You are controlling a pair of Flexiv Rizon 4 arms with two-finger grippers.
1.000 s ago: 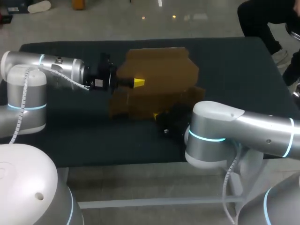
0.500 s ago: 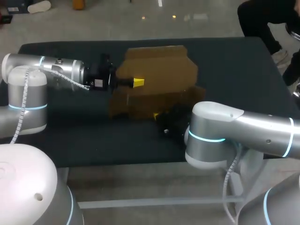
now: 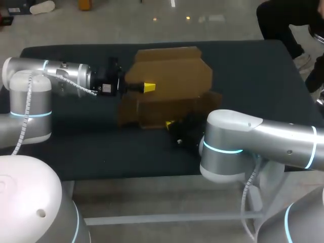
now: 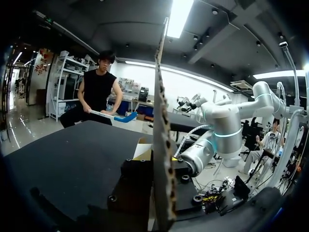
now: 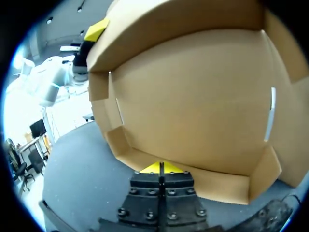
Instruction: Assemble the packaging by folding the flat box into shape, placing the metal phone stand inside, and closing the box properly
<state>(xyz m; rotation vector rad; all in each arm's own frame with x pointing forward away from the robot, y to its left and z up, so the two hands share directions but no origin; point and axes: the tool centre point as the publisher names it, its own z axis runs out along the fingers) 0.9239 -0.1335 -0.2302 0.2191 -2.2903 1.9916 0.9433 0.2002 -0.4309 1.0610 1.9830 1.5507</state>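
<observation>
Standing half folded in the middle of the dark table (image 3: 253, 66), the brown cardboard box (image 3: 169, 83) had its wide upper panel raised upright. The left claw (image 3: 149, 87) was at the left side of the box and pinched the left edge of this panel, which ran edge-on between its fingers. The right claw (image 3: 168, 124) was at the near side, its yellow tips pressed together and touching the low near wall of the box.

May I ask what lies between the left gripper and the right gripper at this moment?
Only the cardboard box: in the head view its brown panels fill the stretch from the left gripper down to the right gripper.
</observation>
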